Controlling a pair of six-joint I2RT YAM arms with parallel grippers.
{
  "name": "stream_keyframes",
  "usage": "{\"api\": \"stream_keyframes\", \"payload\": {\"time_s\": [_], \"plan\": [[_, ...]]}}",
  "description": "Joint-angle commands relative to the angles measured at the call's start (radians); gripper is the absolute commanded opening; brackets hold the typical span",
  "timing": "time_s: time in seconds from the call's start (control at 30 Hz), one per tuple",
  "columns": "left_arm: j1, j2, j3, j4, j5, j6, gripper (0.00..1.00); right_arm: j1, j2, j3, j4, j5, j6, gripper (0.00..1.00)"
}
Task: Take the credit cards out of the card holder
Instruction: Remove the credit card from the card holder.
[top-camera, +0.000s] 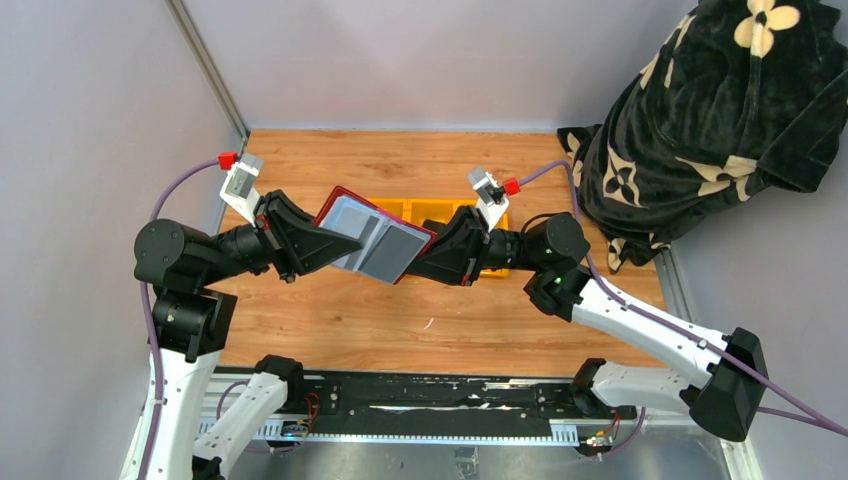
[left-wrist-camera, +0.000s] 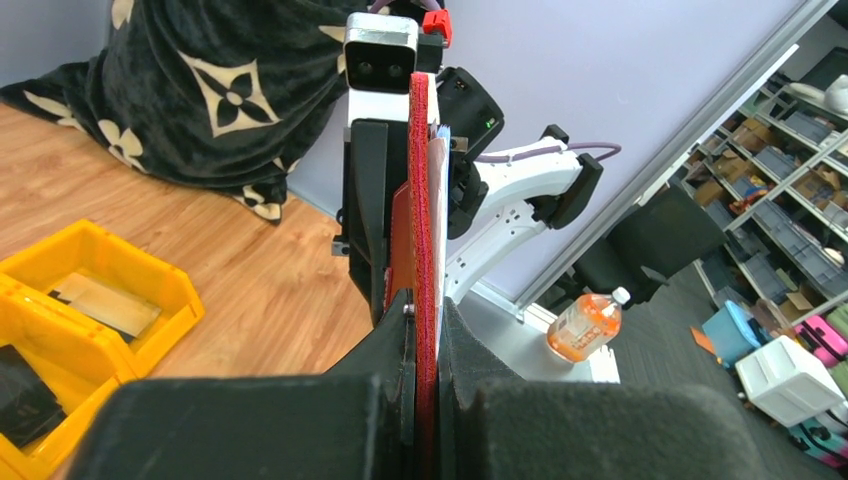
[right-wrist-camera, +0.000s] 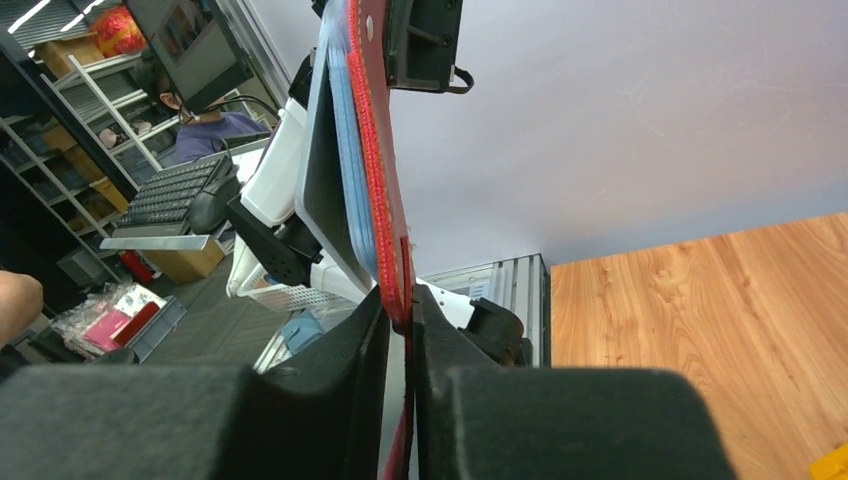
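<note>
The card holder (top-camera: 375, 238), dark red with grey see-through sleeves, hangs spread open in the air above the table's middle. My left gripper (top-camera: 335, 245) is shut on its left edge; in the left wrist view the red edge (left-wrist-camera: 424, 200) runs up from between the pads. My right gripper (top-camera: 420, 262) is closing on its right edge, and in the right wrist view the red rim (right-wrist-camera: 375, 130) is between the jaws. Two credit cards lie in the yellow tray: a tan one (left-wrist-camera: 105, 303) and a dark one (left-wrist-camera: 25, 400). Whether a card sits in the sleeves I cannot tell.
The yellow three-compartment tray (top-camera: 440, 208) stands on the wooden table behind the holder. A black blanket with cream flowers (top-camera: 700, 130) is heaped at the back right. A metal rail runs along the table's front edge.
</note>
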Motion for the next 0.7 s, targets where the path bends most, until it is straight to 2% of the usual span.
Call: {"api": "stream_keyframes", "payload": {"time_s": [0.0,0.2,0.23,0.27,0.3,0.4,0.67], "plan": [[-0.003,-0.008,0.020,0.009,0.004,0.003,0.00,-0.003,-0.017,0.025,0.063,0.014,0.006,0.13],[-0.003,-0.010,0.025,0.008,0.004,-0.002,0.00,-0.002,-0.022,0.020,0.079,0.016,-0.001,0.04],[-0.003,-0.011,0.023,0.007,0.003,-0.002,0.00,-0.002,-0.018,0.029,0.079,0.025,0.003,0.06],[-0.003,-0.012,0.020,0.006,0.002,-0.002,0.00,0.000,-0.005,0.040,0.079,0.034,0.006,0.16],[-0.003,-0.012,0.019,0.006,0.002,-0.002,0.00,0.002,0.003,0.049,0.077,0.043,0.007,0.21],[-0.003,-0.011,0.019,0.006,0.001,-0.006,0.00,0.013,0.043,0.096,0.071,0.068,0.009,0.30],[-0.003,-0.018,0.023,-0.007,0.006,0.012,0.00,0.065,0.084,0.117,0.138,0.070,0.017,0.29]]}}
